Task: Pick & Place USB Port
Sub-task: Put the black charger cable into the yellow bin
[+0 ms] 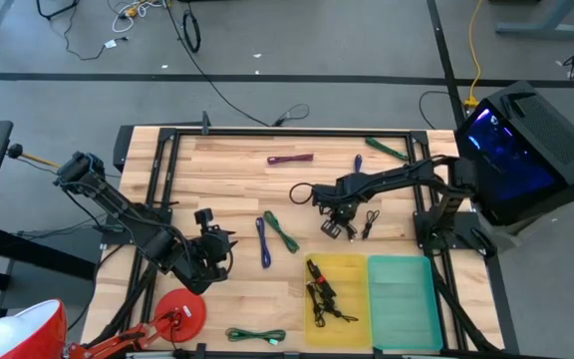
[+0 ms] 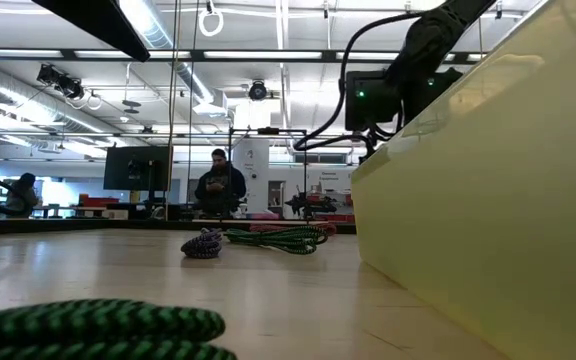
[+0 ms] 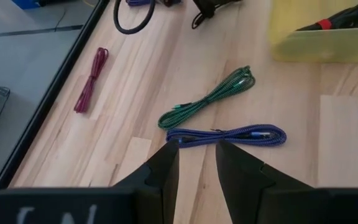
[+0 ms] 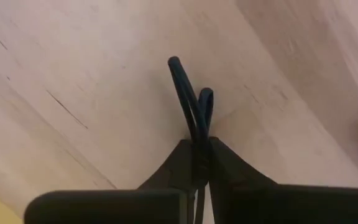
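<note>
My right gripper (image 1: 337,225) hangs above the table just beyond the yellow bin (image 1: 335,261) and is shut on a black cable (image 4: 194,106), whose folded loops stick out past the fingertips. The yellow bin holds more black cables (image 1: 322,294). Another black cable (image 1: 370,221) lies flat on the table to the gripper's right. My left gripper (image 3: 196,155) is open and waits near the table's left near side (image 1: 212,247), facing a blue cable (image 3: 229,134) and a green cable (image 3: 207,99). My right gripper pinches the black cable between its two fingers, just below the cable's folded loop end (image 4: 197,134). Two loops reach out beyond the fingertips (image 4: 229,168), clear of the wood. The rest of the cable is hidden behind the fingers.
A green bin (image 1: 402,299) stands right of the yellow one. Loose cables lie on the table: maroon (image 1: 290,158), green (image 1: 387,148), blue (image 1: 264,239), green (image 1: 282,231), green near the front edge (image 1: 255,335), and a black loop (image 1: 300,192). A person (image 2: 219,185) stands far behind.
</note>
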